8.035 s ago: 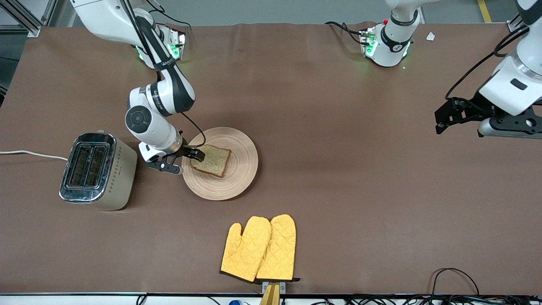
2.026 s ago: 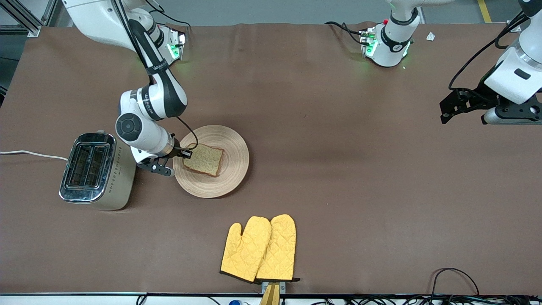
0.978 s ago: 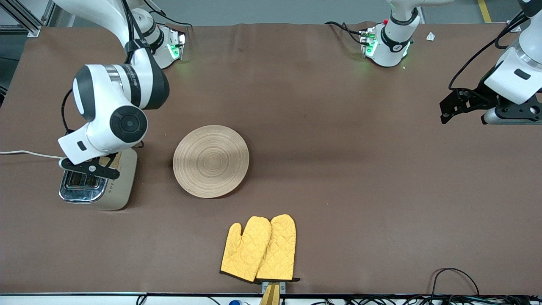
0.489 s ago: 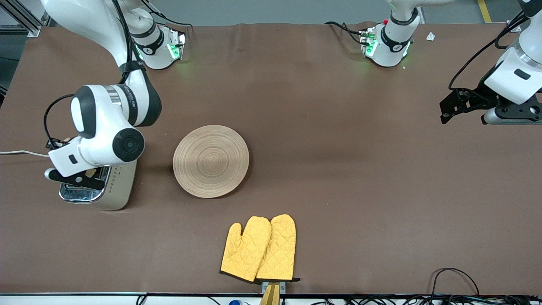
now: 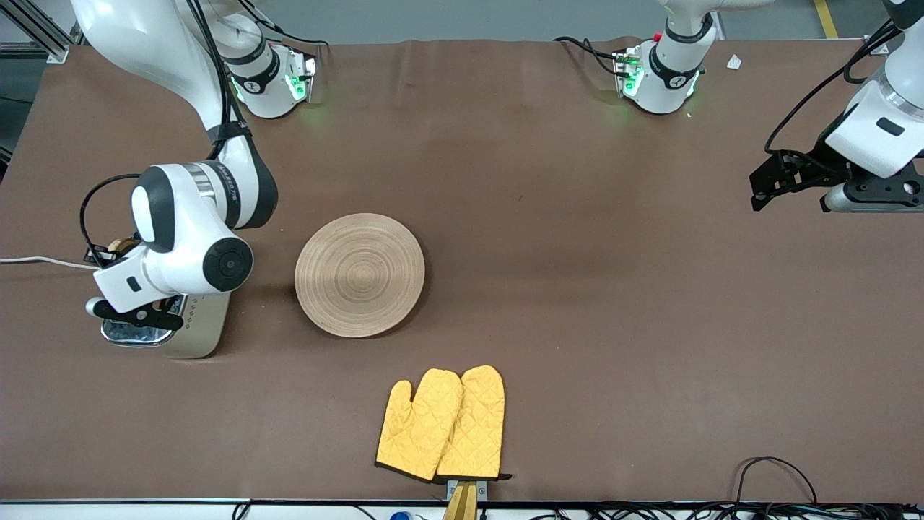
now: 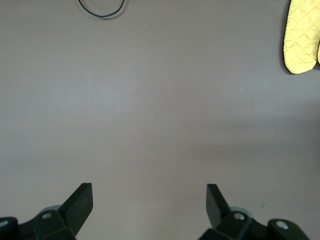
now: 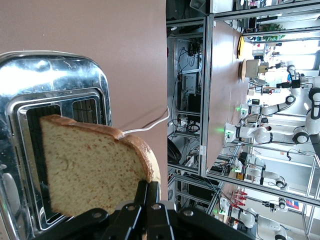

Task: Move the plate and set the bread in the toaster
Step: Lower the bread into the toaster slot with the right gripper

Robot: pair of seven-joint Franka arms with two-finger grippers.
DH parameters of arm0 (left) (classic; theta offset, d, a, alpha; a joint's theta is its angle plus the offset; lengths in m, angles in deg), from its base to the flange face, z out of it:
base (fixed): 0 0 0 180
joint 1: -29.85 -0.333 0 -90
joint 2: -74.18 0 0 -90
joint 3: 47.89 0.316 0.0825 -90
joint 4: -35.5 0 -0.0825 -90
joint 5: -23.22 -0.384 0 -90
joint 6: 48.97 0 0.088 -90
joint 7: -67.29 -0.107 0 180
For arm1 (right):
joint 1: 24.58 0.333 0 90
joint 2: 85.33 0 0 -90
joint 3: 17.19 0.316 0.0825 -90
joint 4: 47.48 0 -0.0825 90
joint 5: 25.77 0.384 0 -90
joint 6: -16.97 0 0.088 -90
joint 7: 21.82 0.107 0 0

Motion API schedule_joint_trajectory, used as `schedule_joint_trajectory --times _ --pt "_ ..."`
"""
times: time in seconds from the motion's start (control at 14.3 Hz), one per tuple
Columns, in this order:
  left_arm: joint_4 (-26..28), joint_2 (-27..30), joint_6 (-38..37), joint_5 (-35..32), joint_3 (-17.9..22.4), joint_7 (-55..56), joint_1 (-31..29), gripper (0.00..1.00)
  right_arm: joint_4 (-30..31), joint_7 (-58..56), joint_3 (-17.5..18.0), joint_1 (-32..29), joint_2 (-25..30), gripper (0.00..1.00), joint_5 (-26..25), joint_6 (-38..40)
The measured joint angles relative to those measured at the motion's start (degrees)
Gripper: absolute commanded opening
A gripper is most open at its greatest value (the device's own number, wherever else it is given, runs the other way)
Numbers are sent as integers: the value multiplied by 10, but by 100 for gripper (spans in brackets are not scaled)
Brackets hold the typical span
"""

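Bread (image 7: 92, 167) pinched in right end effector (image 7: 146, 192) over toaster (image 7: 60, 85).

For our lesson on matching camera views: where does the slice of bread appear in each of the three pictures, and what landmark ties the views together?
Front view: only a sliver of the bread shows, beside the right arm's wrist, over the toaster.
Left wrist view: not in it.
Right wrist view: the bread is at the lower left, clamped on edge in the right gripper over the slots.
Shared landmark: the toaster, in the front and right wrist views.
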Motion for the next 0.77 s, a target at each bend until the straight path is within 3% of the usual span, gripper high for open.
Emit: schedule_joint_trajectory --times 0.07,0.21,0.28,0.63,0.77 --pt "0 0 0 0 0 0 0 100 0 0 0 1 0 14 0 0" --pt "0 0 0 0 0 0 0 100 0 1 1 2 -1 89 -1 0" --pt "0 0 0 0 0 0 0 100 0 2 2 3 -2 100 -1 0" --pt "0 0 0 0 0 0 0 100 -22 6 3 4 -6 100 3 -1" --pt "0 0 0 0 0 0 0 100 -65 6 4 6 -5 100 56 0"
